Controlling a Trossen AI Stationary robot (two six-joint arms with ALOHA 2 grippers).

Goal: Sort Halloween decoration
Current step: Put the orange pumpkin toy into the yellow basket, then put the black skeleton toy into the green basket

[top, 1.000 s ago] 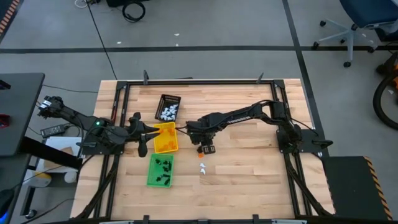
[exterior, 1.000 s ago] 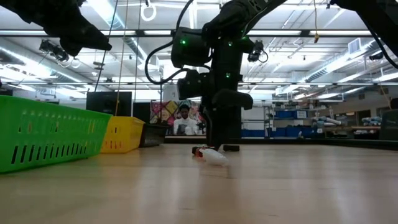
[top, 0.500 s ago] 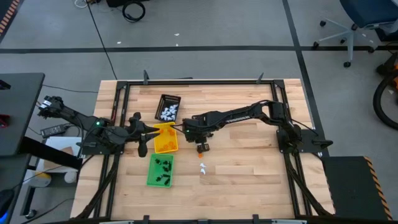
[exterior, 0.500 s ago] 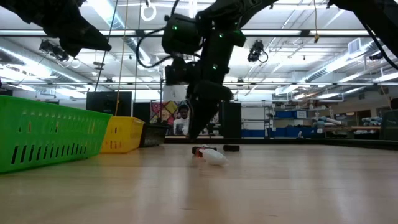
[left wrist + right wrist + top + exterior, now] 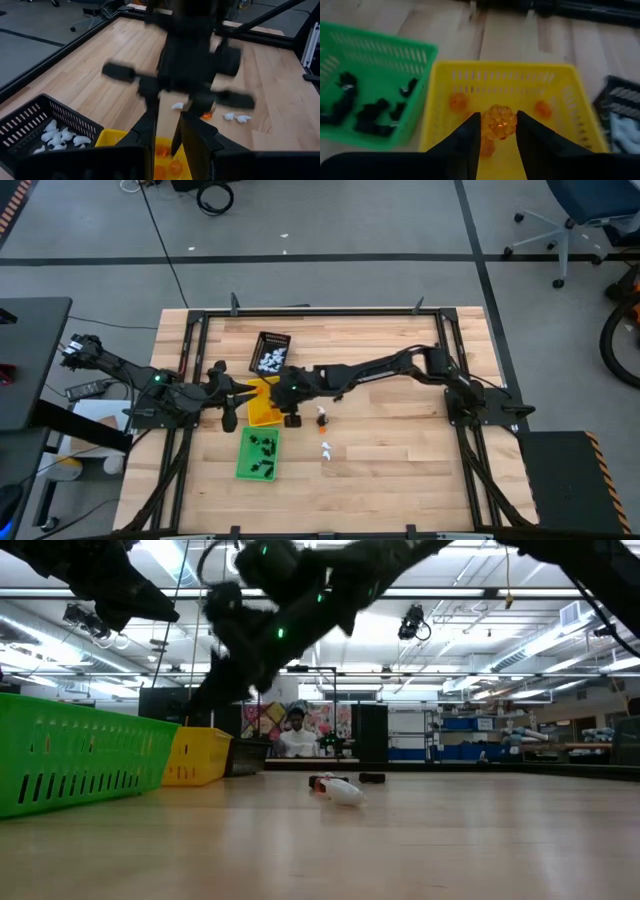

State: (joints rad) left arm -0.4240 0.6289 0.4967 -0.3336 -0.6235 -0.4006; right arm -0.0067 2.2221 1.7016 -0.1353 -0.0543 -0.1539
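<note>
My right gripper [image 5: 291, 412] hovers over the right edge of the yellow tray [image 5: 262, 412] and is shut on an orange ball trinket [image 5: 500, 125]. More orange trinkets [image 5: 459, 102] lie in the yellow tray [image 5: 442, 130]. The green tray [image 5: 257, 470] holds black trinkets [image 5: 375, 112], and the black tray [image 5: 275, 338] holds white ones [image 5: 270, 361]. A few white and orange trinkets [image 5: 324, 432] [image 5: 206, 115] lie loose on the table. My left gripper [image 5: 229, 418] waits open just left of the yellow tray. My right gripper pinches the orange ball trinket [image 5: 499, 131] between its two fingers [image 5: 472, 135], one on each side of the ball. The fingers come from above, slanting down. The ball is lifted clear, above the inside of the yellow tray.
The three trays stand close together on the table's left half. A black frame rail [image 5: 320, 311] runs round the table's edges. Bare wood [image 5: 400, 450] lies right of the loose trinkets. In the low view a person [image 5: 296, 734] shows in the room behind.
My right gripper has risen from the loose trinkets on the table and swung toward the table's left edge. It now stands over the yellow tray with the orange ball between its fingers.
</note>
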